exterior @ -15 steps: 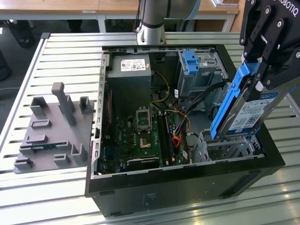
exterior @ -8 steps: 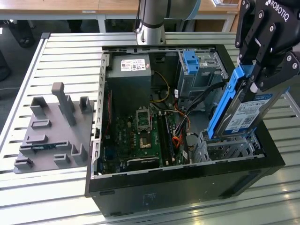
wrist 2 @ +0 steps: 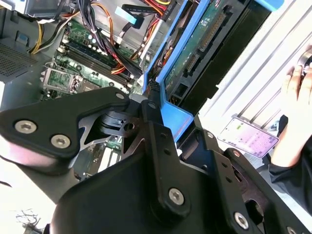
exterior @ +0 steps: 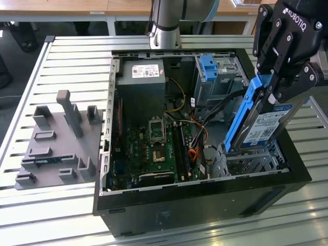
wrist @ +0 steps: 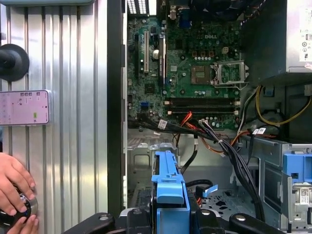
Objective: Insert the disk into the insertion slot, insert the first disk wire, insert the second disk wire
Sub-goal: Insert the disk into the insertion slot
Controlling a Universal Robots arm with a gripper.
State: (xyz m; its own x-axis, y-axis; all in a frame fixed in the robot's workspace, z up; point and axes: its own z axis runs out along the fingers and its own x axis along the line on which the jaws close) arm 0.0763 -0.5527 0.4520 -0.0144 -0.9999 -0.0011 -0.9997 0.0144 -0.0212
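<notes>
A big open computer case (exterior: pixel 205 205) sat in the middle of the metal bench (exterior: pixel 61 56). Over the case's near corner, on the exterior view's right, the black gripper (exterior: pixel 277 95) was squeezed tight on the disk (exterior: pixel 269 125), pinching its blue frame. The disk hung upright, with its low end right above the insertion slot (exterior: pixel 251 163) in that corner. I could not tell if they touched. On the bench beside the case, a person's hand (wrist: pixel 12 185) rested on a small round thing (wrist: pixel 24 207).
</notes>
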